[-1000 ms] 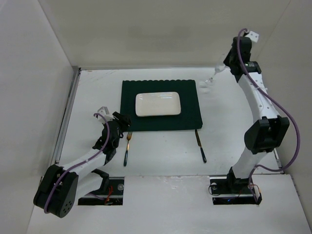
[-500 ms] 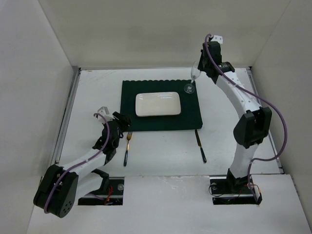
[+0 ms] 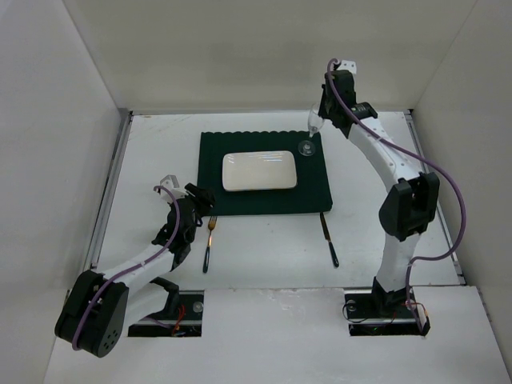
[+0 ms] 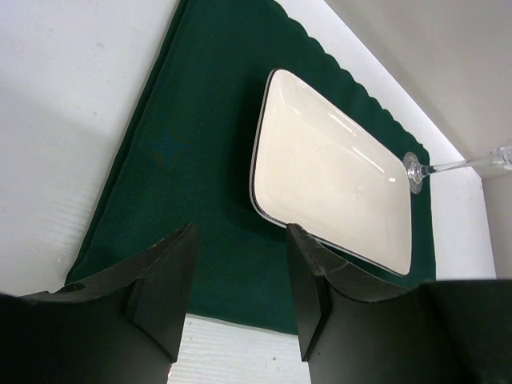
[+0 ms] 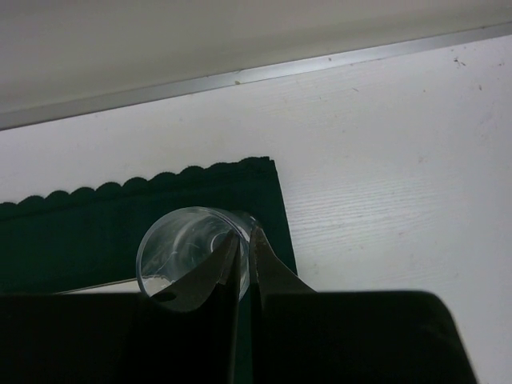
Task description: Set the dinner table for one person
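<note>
On the white dinner table (image 3: 384, 208) lies a dark green placemat (image 3: 264, 204) with a white rectangular plate (image 3: 259, 170) on it. My right gripper (image 3: 318, 120) is shut on the rim of a clear wine glass (image 3: 309, 142). It holds the glass tilted at the mat's far right corner, foot low over the cloth. In the right wrist view the fingertips (image 5: 246, 240) pinch the glass (image 5: 188, 248) wall. My left gripper (image 3: 206, 202) is open and empty at the mat's near left corner, just above a fork (image 3: 210, 240).
A dark-handled knife (image 3: 329, 240) lies right of the mat's near edge. The left wrist view shows the plate (image 4: 336, 176), the mat (image 4: 184, 160) and the glass foot (image 4: 414, 172). White walls enclose the table on three sides.
My right arm has carried the wine glass leftward from the table's far right to the placemat's far right corner. The left arm has not moved.
</note>
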